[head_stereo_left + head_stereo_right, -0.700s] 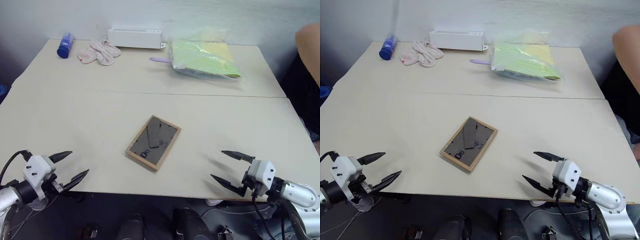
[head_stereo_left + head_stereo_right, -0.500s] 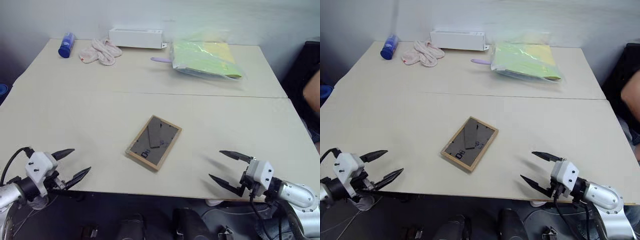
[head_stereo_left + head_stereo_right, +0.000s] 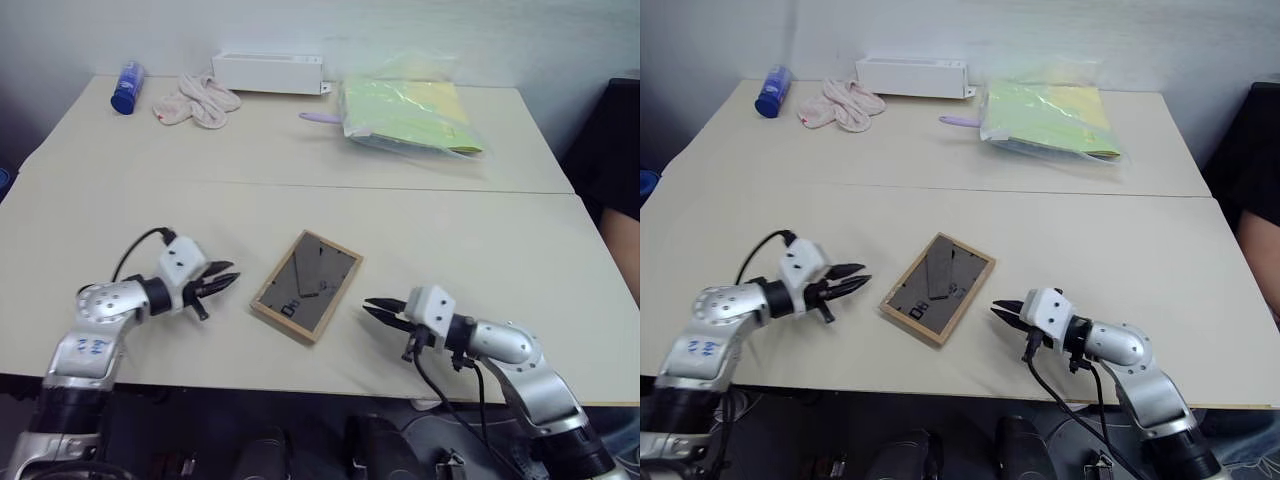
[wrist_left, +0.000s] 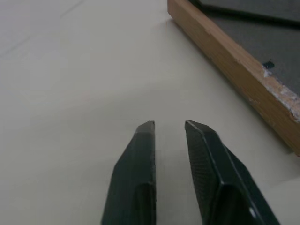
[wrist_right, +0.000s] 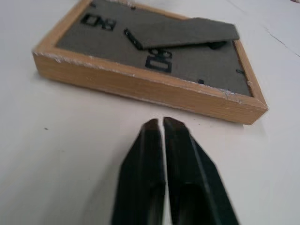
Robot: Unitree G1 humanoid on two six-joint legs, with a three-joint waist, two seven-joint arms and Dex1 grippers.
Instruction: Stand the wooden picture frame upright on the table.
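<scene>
**Frame lying flat between two closed grippers**

The wooden picture frame [image 3: 306, 285] is lying back-up on the near section of the bench [image 3: 450, 240], its grey stand folded flat. The left gripper [image 3: 222, 283] is hovering just beside its left edge, fingers nearly together. The right gripper [image 3: 378, 309] is pointing at its right edge, fingers pressed together, holding nothing.

Office or lab: plain beige table [image 3: 480, 240], document folders [image 3: 408, 115].
</scene>
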